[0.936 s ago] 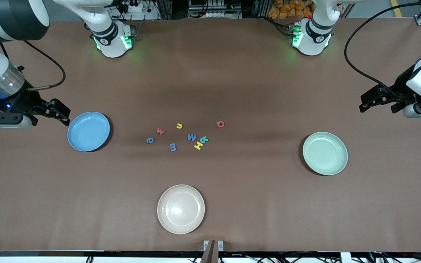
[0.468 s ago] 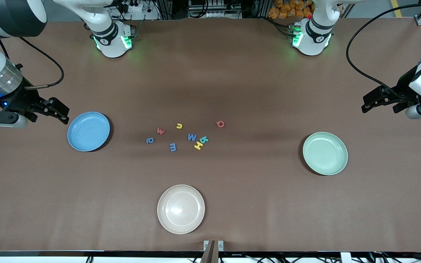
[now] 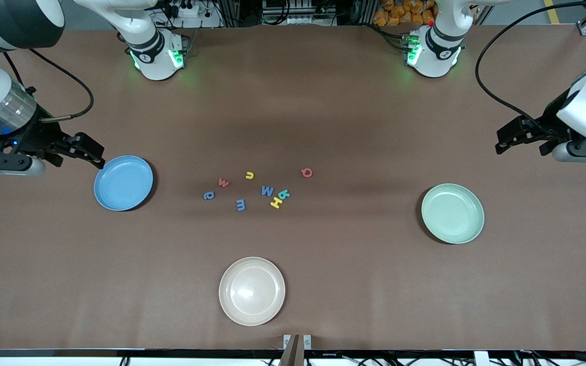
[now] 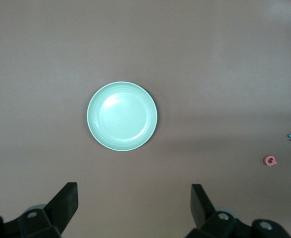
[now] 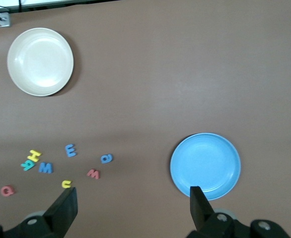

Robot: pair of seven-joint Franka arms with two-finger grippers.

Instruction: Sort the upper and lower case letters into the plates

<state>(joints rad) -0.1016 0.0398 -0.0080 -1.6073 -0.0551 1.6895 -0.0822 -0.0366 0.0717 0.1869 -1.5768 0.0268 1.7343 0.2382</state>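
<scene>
Landmark: the cream plate (image 3: 252,291), empty, at the table edge nearest the front camera.

Letters: all eight lie flat on the table (image 3: 323,264) in a loose cluster farther from the front camera than the cream plate, none in any plate.
- red w (image 3: 223,183), blue a (image 3: 208,195) and blue m (image 3: 241,205) sit on the cluster's right-arm side
- yellow u (image 3: 249,175) is one of the farthest from the cream plate
- blue M (image 3: 267,190), teal letter (image 3: 285,194) and yellow H (image 3: 275,203) are bunched; teal and H are touching
- red Q (image 3: 306,173) is off alone toward the left arm's end

Plates: sky blue plate (image 3: 123,183) is toward the right arm's end from the cream plate, mint green plate (image 3: 452,213) toward the left arm's end. Both are empty and farther from the front camera than the cream plate.

Right gripper (image 3: 89,152): high in the air near the blue plate, jaws spread wide, holding nothing.

Left gripper (image 3: 507,138): in the air over bare table near the mint plate, toward the left arm's end from the cream plate. Jaws wide apart, nothing between them.
</scene>
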